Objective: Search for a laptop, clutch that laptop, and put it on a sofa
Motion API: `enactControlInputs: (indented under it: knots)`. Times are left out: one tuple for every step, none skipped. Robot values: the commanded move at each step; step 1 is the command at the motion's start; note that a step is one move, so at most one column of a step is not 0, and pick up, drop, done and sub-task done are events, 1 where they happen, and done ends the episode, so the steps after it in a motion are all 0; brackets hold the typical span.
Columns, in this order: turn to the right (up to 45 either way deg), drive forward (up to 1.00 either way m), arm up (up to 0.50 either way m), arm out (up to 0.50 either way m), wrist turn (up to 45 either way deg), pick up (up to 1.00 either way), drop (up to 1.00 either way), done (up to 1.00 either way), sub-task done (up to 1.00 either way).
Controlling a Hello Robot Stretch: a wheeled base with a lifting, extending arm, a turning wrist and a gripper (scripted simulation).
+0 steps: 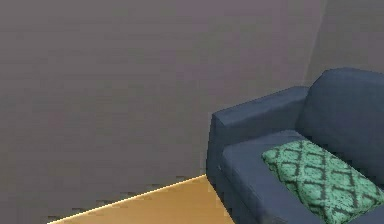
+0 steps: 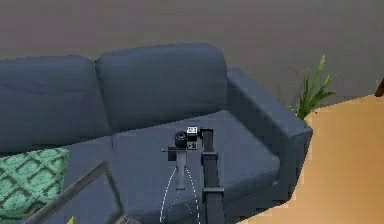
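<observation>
Nearest you, the arm rises from the bottom edge. The corner of a grey-framed, see-through table, not the laptop, lies left of the hand, beside the green cushion. The hand is over the sofa seat, but no laptop is in view, so I judge you're at the search step. The hand looks empty, with nothing held between its fingers. The table is cut off below. Next, look for the laptop.
</observation>
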Motion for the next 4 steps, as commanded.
enactControlInputs:
  knots:
    - [0.0,0.00,0.00,0.08,0.0,0.00,0.00,0.00,0.00]
    - [0.0,0.00,0.00,0.00,45.0,0.00,0.00,0.00,0.00]
    - [0.0,0.00,0.00,0.00,45.0,0.00,0.00,0.00,0.00]
    - [0.0,0.00,-0.30,0.00,0.0,0.00,0.00,0.00,0.00]
